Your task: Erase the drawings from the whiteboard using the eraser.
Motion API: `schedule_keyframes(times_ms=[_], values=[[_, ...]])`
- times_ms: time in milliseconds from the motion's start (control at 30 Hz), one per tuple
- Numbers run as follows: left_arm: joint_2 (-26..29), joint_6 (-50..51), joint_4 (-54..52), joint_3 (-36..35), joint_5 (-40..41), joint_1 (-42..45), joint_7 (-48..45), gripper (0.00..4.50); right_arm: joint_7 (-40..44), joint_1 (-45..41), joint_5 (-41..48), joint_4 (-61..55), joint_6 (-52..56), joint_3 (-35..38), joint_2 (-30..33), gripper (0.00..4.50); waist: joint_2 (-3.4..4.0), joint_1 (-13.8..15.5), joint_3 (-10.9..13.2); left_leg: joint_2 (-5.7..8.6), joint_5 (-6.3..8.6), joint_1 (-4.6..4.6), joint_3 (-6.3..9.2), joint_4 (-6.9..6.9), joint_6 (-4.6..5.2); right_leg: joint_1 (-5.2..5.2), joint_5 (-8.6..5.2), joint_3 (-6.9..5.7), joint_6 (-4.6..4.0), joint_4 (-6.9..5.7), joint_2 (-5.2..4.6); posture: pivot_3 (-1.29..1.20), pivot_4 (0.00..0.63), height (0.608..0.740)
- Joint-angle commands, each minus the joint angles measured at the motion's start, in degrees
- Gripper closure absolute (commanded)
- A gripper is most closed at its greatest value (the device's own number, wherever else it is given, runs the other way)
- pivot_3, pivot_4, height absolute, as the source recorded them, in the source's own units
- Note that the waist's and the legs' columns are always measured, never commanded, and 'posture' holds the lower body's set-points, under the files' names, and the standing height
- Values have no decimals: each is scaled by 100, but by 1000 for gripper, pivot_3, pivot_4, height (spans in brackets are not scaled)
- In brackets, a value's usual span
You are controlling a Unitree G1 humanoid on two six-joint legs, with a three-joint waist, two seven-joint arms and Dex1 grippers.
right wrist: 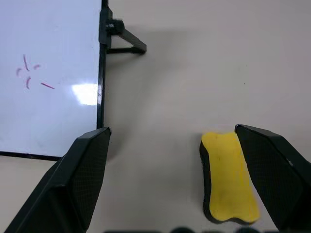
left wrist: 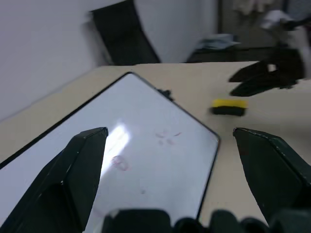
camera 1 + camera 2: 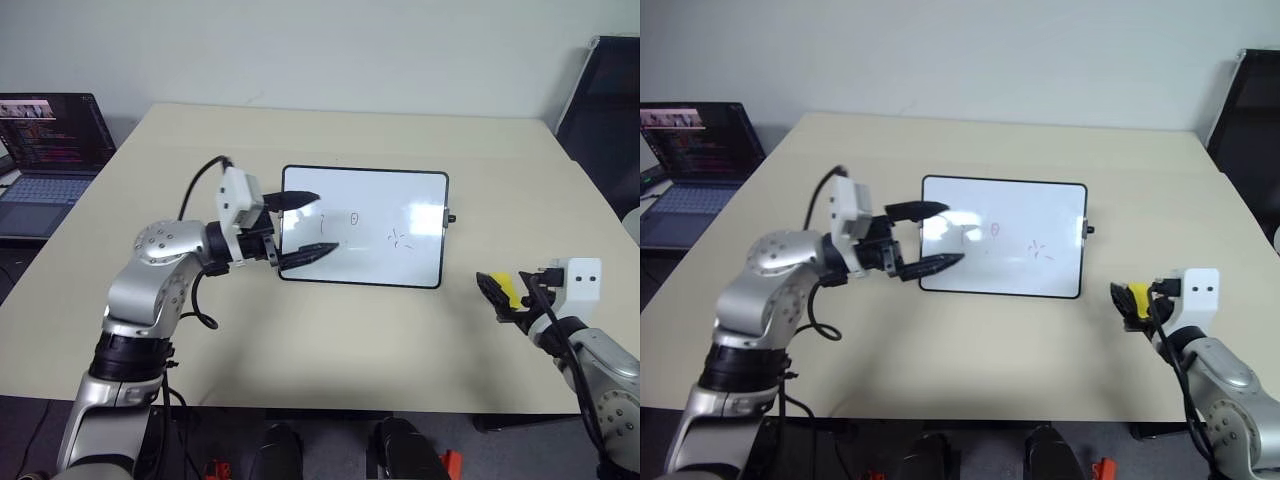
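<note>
My right claw (image 1: 170, 194), at lower right of the frame, is hanging released over the eraser (image 1: 228, 179) lying on the surface (image 3: 330, 330). My left claw (image 3: 305, 227), released, is hovering at the whiteboard (image 3: 365, 225) centre-frame, drawings (image 3: 400, 238) showing.

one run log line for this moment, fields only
left end effector: open, over whiteboard edge | right end effector: open, beside eraser | eraser: on table | drawings: unerased

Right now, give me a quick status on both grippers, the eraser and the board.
Left gripper open over whiteboard edge. Right gripper open, eraser on table between fingers, ungripped. Drawings unerased. Nothing in the way.
</note>
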State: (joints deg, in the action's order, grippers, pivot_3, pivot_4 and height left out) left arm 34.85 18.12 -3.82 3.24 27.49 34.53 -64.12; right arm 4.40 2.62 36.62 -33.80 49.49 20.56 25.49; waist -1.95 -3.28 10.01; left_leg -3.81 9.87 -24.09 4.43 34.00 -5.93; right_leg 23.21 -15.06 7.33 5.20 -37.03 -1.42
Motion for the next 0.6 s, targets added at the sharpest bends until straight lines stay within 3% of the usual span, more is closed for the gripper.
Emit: schedule_keyframes(times_ms=[33, 233, 600], values=[[-188, -255, 159, 508, -121, 551, -703, 0, -163, -248, -299, 99, 114, -43, 166, 43, 0, 1, 0, 0, 0, -3, 0, 0, 0, 2, 0, 1, 0, 3, 0, 0, 150, 740], [-942, -807, 716, 658, -370, 1036, -666, 0, -51, -443, -595, 627, 0, 4, 210, 43, 1, 5, 0, 0, 0, -12, 4, -3, 2, 4, -1, -6, 2, 4, 2, 0, 150, 740], [-827, -925, 583, 651, -562, 760, -752, 0, 368, -520, -881, 1159, -138, -161, 178, 43, 8, -13, 5, 0, -1, -11, 7, 1, 6, 3, -2, -4, 5, -6, 3, 0, 150, 740]])
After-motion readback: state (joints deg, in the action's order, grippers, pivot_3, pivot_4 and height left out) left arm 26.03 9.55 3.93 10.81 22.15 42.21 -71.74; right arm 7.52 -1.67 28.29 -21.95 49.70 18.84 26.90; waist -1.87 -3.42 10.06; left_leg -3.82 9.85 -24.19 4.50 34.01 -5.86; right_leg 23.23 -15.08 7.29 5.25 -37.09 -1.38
